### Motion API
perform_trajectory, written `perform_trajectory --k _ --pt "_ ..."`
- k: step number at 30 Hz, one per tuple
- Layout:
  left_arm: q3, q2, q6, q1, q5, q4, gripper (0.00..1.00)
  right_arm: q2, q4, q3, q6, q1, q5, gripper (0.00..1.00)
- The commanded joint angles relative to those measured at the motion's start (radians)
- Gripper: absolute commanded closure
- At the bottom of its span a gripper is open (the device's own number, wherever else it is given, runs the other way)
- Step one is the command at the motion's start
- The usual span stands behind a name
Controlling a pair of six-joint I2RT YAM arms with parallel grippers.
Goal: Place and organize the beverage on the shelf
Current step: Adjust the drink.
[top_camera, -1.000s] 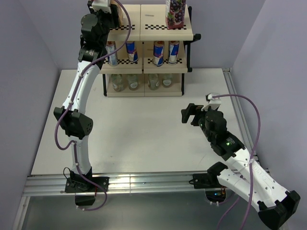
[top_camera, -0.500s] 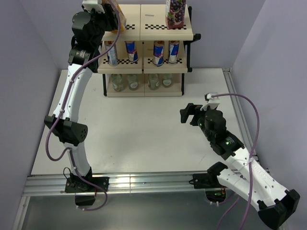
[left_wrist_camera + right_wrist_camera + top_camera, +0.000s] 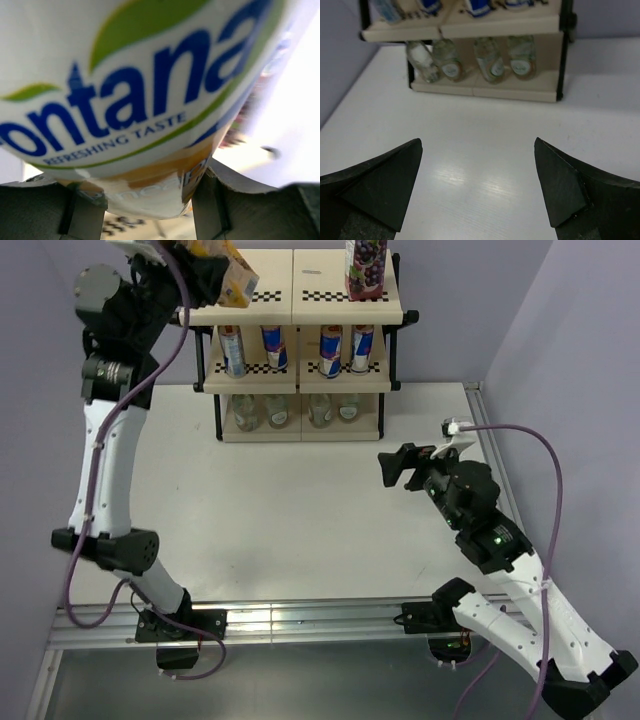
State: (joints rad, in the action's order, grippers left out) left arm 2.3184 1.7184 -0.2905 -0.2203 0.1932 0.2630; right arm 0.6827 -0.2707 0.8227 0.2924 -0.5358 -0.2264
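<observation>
Two left fingers (image 3: 82, 217) hold the yellow carton (image 3: 238, 282), one on each side. The carton is tipped over and up in the air, just above the left end of the top of the shelf (image 3: 320, 305). The purple carton (image 3: 366, 265) stands on the right end of that top level. The cans (image 3: 275, 345) fill the middle level and the bottles (image 3: 320, 410) fill the bottom one.

To do this step well, I think the carton should first be turned straight up. Then it should be carried slowly off the shelf toward the open right fingers, well apart from the purple carton. The right fingers should hold it before the left fingers let go, or it may fall.

The left arm stretches up very tall, with its wrist bent over the top left corner of the shelf. The right arm is folded low over the right side of the desk (image 3: 300, 510). The right fingers (image 3: 385, 175) are spread wide, hold nothing, and point toward the shelf.
</observation>
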Motion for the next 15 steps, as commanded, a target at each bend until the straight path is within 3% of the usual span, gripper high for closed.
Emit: perform_trajectory --k 1,4,9,13,15 --pt "-0.091 -0.289 -0.138 -0.014 0.334 -0.352 0.99 -0.047 -0.036 0.139 -0.05 0.005 0.16 0.0" --pt "-0.377 -0.438 -0.293 -0.014 0.53 -0.54 0.99 -0.043 -0.071 0.254 -0.056 0.007 0.345 0.0" --pt "-0.644 -0.539 -0.473 -0.042 0.741 -0.764 0.99 0.047 -0.082 0.482 -0.05 0.007 0.683 0.01" --pt "-0.781 -0.592 -0.329 -0.2 0.793 -0.702 0.99 0.162 -0.047 0.589 -0.009 0.007 0.916 0.04" --pt "-0.838 -0.597 -0.364 -0.275 0.825 -0.792 0.99 0.216 0.005 0.616 0.046 0.007 0.996 0.05"
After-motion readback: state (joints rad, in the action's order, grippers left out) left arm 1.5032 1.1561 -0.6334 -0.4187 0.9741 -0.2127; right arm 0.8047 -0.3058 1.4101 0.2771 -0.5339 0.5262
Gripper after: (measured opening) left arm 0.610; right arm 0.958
